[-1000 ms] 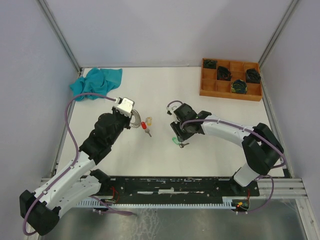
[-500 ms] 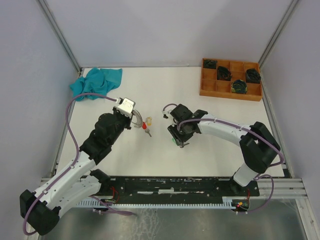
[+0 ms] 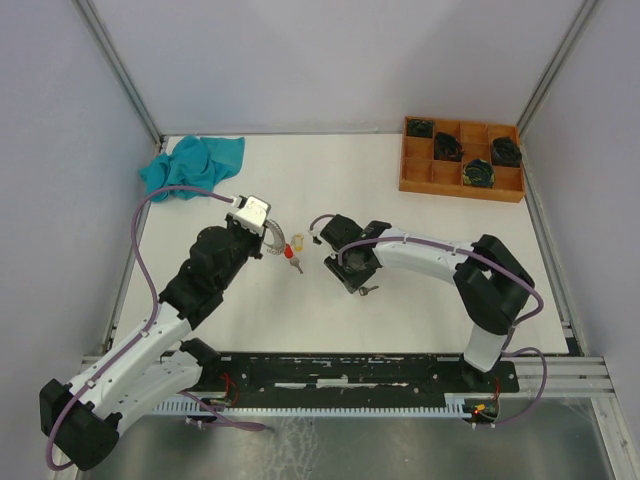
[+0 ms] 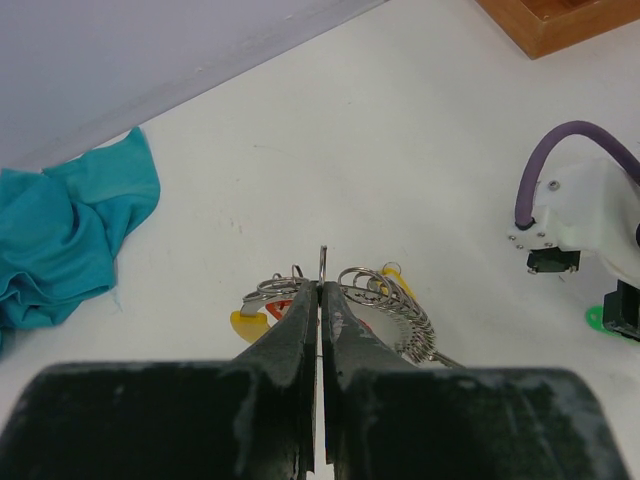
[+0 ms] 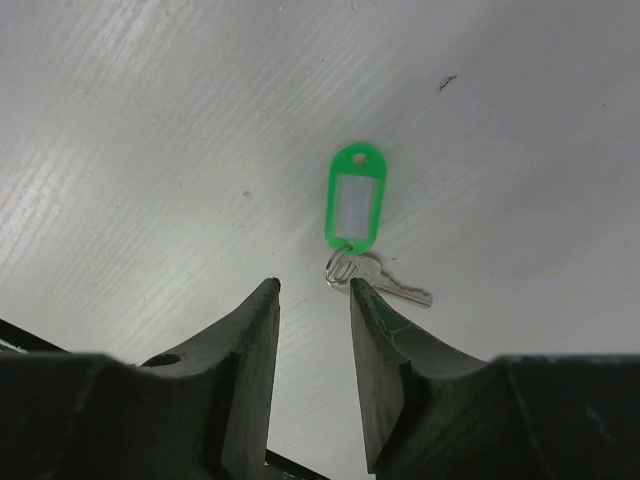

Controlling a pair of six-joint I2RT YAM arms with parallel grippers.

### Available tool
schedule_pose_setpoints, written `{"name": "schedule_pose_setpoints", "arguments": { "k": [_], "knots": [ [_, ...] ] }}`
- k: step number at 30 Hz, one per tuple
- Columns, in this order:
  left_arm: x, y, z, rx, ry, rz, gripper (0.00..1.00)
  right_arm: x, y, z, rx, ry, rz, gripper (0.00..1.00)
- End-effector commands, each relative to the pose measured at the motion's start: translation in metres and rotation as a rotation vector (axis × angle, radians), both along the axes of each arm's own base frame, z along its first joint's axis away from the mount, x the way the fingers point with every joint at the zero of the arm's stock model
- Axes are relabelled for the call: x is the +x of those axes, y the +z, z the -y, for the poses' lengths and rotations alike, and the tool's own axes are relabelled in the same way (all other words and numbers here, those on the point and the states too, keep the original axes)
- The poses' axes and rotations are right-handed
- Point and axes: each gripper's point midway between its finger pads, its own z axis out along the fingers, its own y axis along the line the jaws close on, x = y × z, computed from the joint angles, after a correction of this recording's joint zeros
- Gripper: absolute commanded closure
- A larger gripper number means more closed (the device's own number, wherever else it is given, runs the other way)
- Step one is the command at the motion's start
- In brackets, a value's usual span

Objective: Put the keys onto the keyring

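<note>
My left gripper [image 3: 262, 237] is shut on the silvery ribbed keyring [image 3: 275, 241]. In the left wrist view its jaws [image 4: 321, 286] pinch a thin wire of the keyring [image 4: 405, 308], with a yellow tag [image 4: 246, 323] hanging at the left. The red-tagged key [image 3: 291, 256] and the pale yellow tag [image 3: 298, 240] lie just right of it. My right gripper [image 5: 312, 286] is open and empty, low over the table. The green-tagged key [image 5: 355, 207] lies flat just beyond its right fingertip. In the top view only the key's metal blade [image 3: 369, 291] shows beside the right gripper [image 3: 348, 272].
A teal cloth [image 3: 193, 165] lies at the back left. A wooden compartment tray [image 3: 462, 158] with black coils stands at the back right. The right arm's wrist [image 4: 590, 215] sits close to the right of the left gripper.
My right gripper has moved left across the table toward the left gripper, staying open near the green-tagged key. The left arm and keyring have not moved.
</note>
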Motion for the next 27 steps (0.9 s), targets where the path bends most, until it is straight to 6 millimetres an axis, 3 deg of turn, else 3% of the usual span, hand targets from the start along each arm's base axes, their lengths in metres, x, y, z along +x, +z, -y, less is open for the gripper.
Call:
{"name": "schedule_pose_setpoints", "arguments": {
  "k": [1, 6, 14, 21, 27],
  "knots": [
    [0.004, 0.025, 0.004, -0.068, -0.005, 0.071, 0.97, 0.013, 0.007, -0.011, -0.003, -0.006, 0.048, 0.55],
    [0.004, 0.024, 0.004, -0.068, -0.007, 0.070, 0.97, 0.022, -0.001, -0.009, -0.049, -0.014, 0.073, 0.46],
    [0.004, 0.025, 0.004, -0.069, -0.003, 0.071, 0.97, 0.039, -0.009, 0.003, -0.129, -0.087, 0.130, 0.45],
    [0.003, 0.026, 0.003, -0.070, -0.003, 0.074, 0.97, 0.054, -0.013, 0.049, -0.159, -0.269, 0.108, 0.47],
    [0.004, 0.025, 0.004, -0.069, -0.003, 0.072, 0.97, 0.055, -0.017, 0.093, -0.156, -0.413, 0.069, 0.50]
  ]
}}
